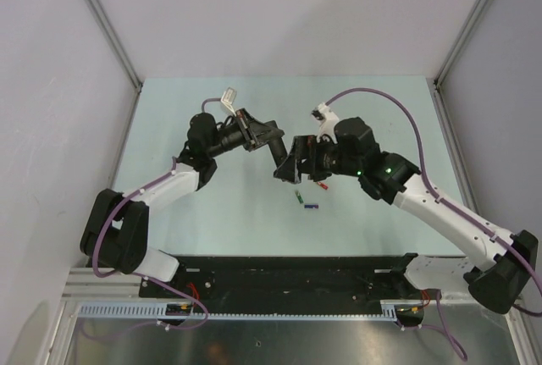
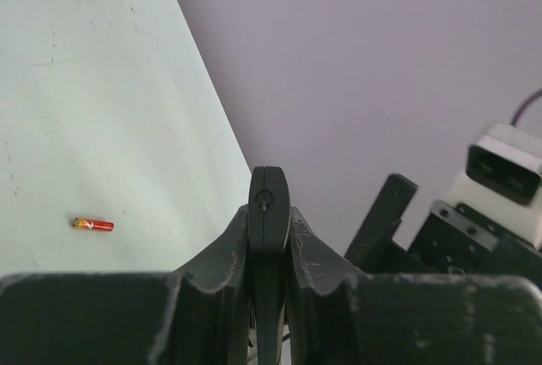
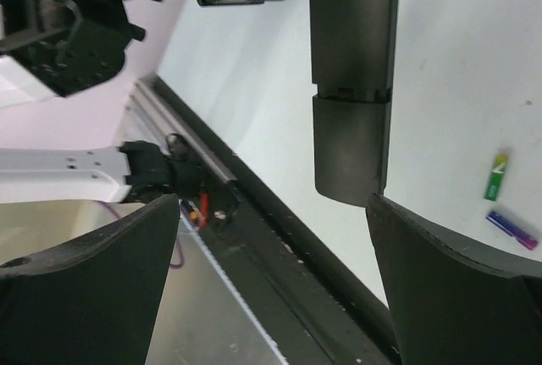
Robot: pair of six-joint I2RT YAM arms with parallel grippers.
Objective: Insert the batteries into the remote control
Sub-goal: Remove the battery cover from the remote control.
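My left gripper (image 1: 273, 141) is shut on the remote control (image 2: 269, 204), a slim black bar that shows edge-on between its fingers. In the right wrist view the remote control (image 3: 351, 102) hangs down over the table, its rounded end just above my right gripper (image 3: 273, 204). That gripper is open, its jaws wide apart and touching nothing. The red battery (image 1: 320, 184) lies on the table below the right gripper (image 1: 290, 168). Just in front of it lie the green battery (image 1: 298, 197) and a blue-purple battery (image 1: 311, 207). They also show as green battery (image 3: 497, 176), blue-purple battery (image 3: 511, 229) and red battery (image 2: 92, 224).
The black base rail (image 1: 288, 276) with the arm mounts runs along the near edge of the pale table (image 1: 212, 221). Grey walls close in the back and both sides. The right arm's purple cable (image 1: 398, 102) loops above it.
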